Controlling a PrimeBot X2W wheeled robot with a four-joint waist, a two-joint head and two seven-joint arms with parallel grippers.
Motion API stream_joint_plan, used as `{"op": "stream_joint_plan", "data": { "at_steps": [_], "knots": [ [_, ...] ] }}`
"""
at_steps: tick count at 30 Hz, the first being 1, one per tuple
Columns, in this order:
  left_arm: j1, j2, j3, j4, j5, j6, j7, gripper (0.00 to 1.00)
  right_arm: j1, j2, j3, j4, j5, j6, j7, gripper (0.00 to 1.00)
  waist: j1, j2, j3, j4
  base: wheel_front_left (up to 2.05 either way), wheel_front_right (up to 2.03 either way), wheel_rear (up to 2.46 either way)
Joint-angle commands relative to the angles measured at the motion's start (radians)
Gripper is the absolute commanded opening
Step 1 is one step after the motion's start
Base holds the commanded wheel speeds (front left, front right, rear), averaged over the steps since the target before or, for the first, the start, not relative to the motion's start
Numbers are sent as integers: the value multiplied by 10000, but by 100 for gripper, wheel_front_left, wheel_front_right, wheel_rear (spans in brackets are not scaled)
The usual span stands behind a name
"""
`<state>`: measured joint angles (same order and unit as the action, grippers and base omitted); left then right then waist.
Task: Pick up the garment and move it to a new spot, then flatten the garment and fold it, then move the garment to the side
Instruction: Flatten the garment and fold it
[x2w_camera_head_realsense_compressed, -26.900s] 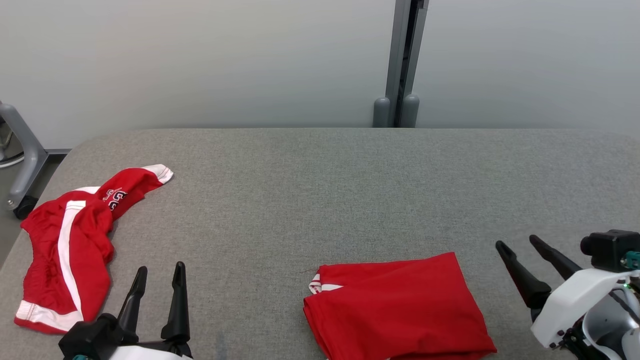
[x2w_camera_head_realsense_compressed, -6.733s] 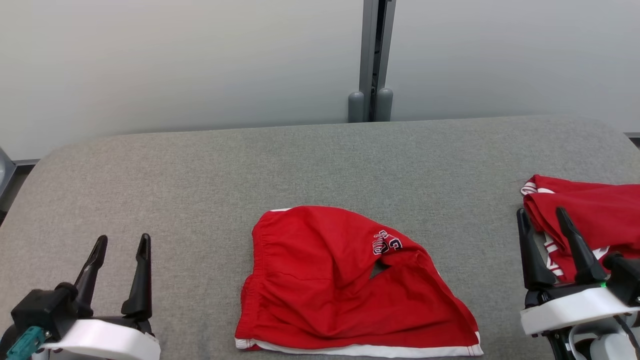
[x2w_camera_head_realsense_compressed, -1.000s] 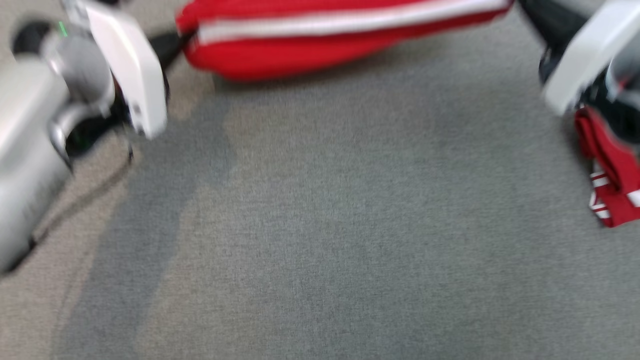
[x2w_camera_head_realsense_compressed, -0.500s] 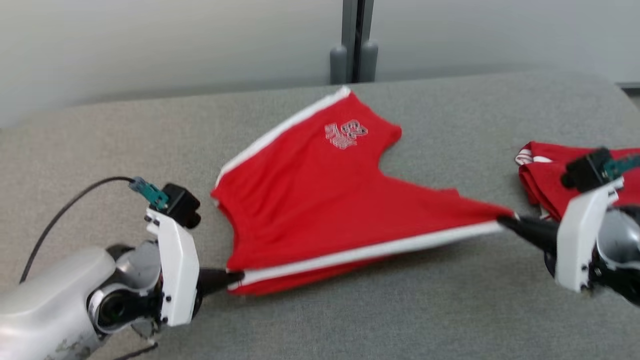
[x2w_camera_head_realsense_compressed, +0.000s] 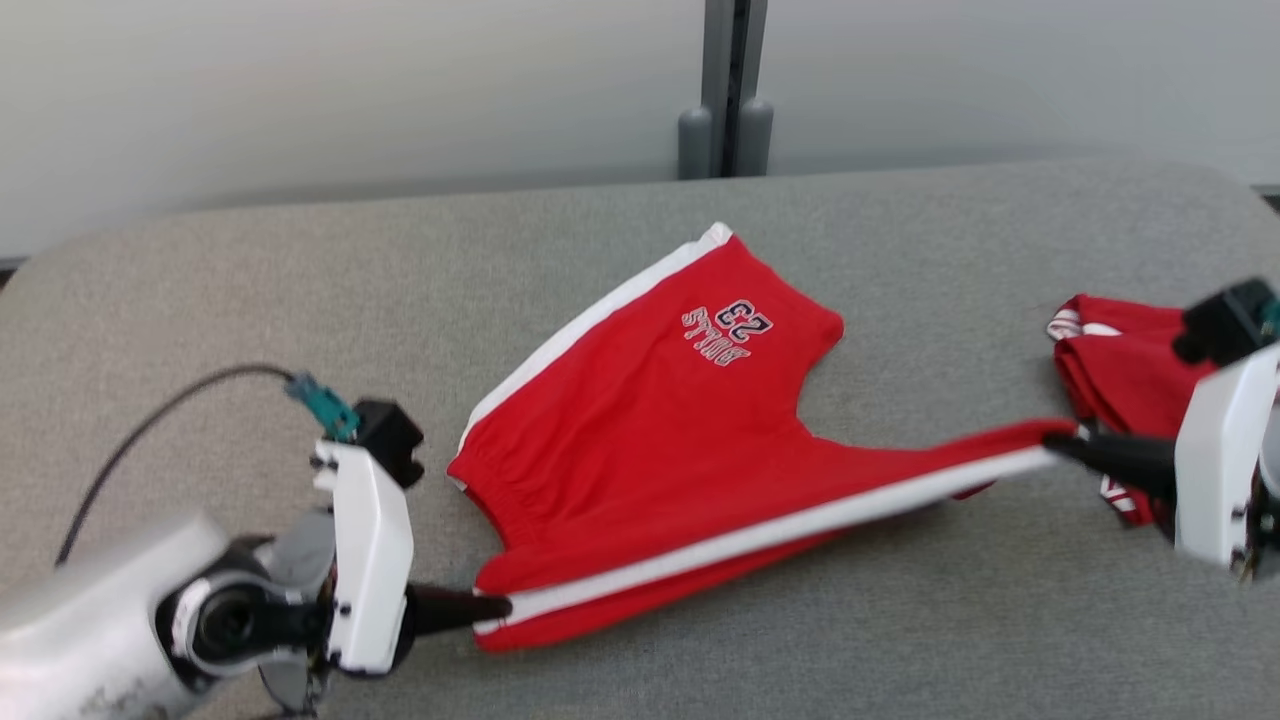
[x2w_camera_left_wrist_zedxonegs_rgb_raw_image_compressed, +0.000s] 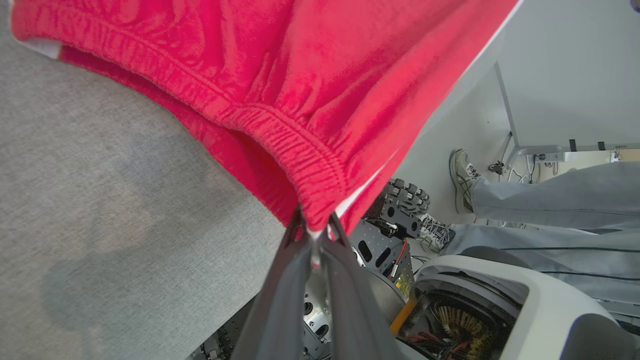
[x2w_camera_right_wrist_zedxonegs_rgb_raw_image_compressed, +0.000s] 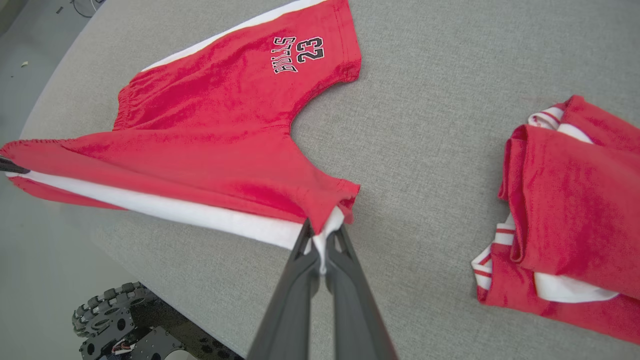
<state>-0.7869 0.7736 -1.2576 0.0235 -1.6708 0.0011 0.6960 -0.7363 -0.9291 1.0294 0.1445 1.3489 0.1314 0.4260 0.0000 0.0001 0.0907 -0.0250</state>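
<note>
Grip of left gripper (x2w_camera_head_realsense_compressed: 497, 606) on the waistband corner and right gripper (x2w_camera_head_realsense_compressed: 1055, 444) on the leg hem, both pinched shut, stretches the red shorts (x2w_camera_head_realsense_compressed: 680, 420) across the middle of the table (x2w_camera_head_realsense_compressed: 300, 270), spread much as they were a moment ago; open room lies behind and left, a folded garment (x2w_camera_head_realsense_compressed: 1120, 365) near the right edge.

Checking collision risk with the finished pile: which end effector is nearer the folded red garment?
Right. The right end effector, shut on the shorts at a leg hem, is beside the folded garment; the left end effector grips the waistband at their opposite end.
</note>
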Motion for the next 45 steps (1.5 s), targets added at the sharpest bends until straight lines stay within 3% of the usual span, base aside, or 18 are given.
{"op": "stream_joint_plan", "data": {
  "at_steps": [1,6,12,22,31,45],
  "knots": [
    [-430,7,139,177,-217,89,425,0,-483,111,-283,314,114,-12,499,0,0,-1,635,242,0,0,0],
    [-1534,-308,553,606,-969,168,1616,0,-2009,817,-816,1331,275,-11,2171,0,0,-1,1651,642,0,0,0],
    [-2826,-859,1224,1188,-1531,376,2280,0,-3825,1847,-1044,2757,82,-8,3871,0,0,-1,2847,1204,0,0,0],
    [-4159,-1516,1561,1819,-1576,582,2874,0,-6052,3039,-1322,4503,-299,-6,5401,0,0,-1,4047,1976,0,0,0],
    [-4623,-1828,1854,2099,-1607,550,2838,0,-7191,3763,-1453,5577,-947,-6,5310,0,0,-1,4627,2499,0,0,0],
    [-4432,-1864,1920,2499,-1411,325,2609,0,-7486,3904,-1592,6363,-1425,-8,4426,0,0,-1,4889,2898,0,0,0]
  ]
}}
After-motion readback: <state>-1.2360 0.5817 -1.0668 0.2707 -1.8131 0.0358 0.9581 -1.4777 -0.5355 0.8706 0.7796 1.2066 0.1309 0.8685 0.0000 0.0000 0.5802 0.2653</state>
